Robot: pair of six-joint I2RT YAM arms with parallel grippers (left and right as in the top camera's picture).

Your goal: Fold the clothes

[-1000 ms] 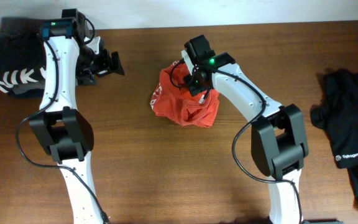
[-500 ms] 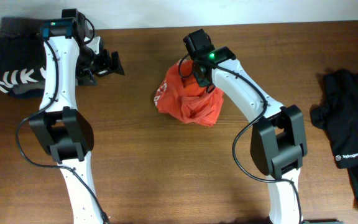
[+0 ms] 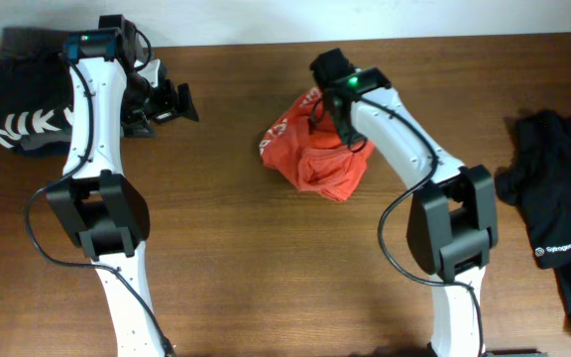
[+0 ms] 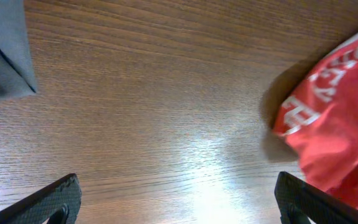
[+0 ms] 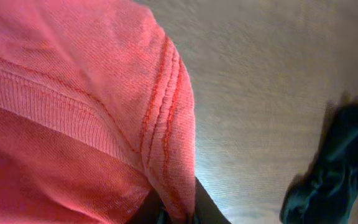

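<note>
The red-orange shirt (image 3: pixel 310 154) with white print lies bunched near the table's middle back. My right gripper (image 3: pixel 337 117) is shut on a fold of it; in the right wrist view the red knit cloth (image 5: pixel 92 112) fills the left and is pinched between the jaws at the bottom edge. My left gripper (image 3: pixel 171 102) is open and empty above bare wood at the back left; its fingertips (image 4: pixel 58 199) stand wide apart and the shirt's edge (image 4: pixel 334 118) shows at right. A black garment with a small white logo (image 3: pixel 553 213) lies at the far right.
A black item with white lettering (image 3: pixel 18 104) lies at the far back left. A grey cloth corner (image 4: pixel 5 50) shows in the left wrist view. The black garment also shows in the right wrist view (image 5: pixel 328 168). Bare wooden table (image 3: pixel 266 278) spans the front.
My right gripper has moved to the right and slightly back, dragging the red shirt with it. The left arm has not moved.
</note>
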